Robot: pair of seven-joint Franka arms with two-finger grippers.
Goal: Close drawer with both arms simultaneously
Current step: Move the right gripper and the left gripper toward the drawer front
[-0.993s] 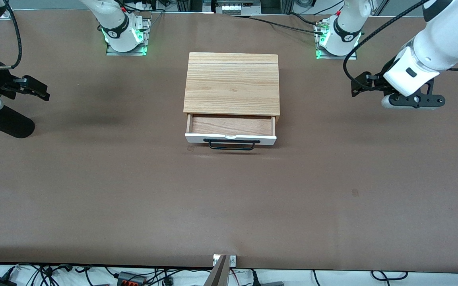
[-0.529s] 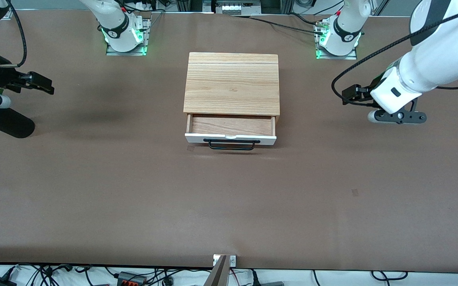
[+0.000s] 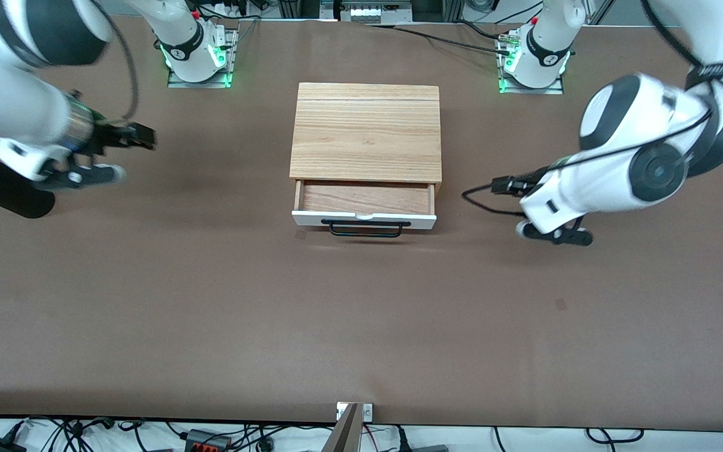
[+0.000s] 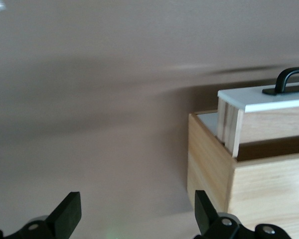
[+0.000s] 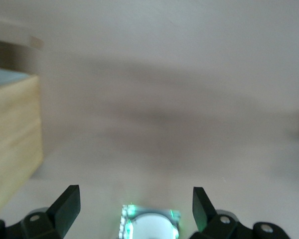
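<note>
The drawer [image 3: 364, 205] sat pulled partway out of its light-wood casing [image 3: 366, 130] in the middle of the brown table [image 3: 211, 301], white front and black bar handle [image 3: 365, 227] facing the front camera. The left gripper [image 3: 504, 186] hung over bare table toward the left arm's end, about level with the drawer front. The right gripper [image 3: 139, 137] was up over the table at the right arm's end, well apart from the casing.
</note>
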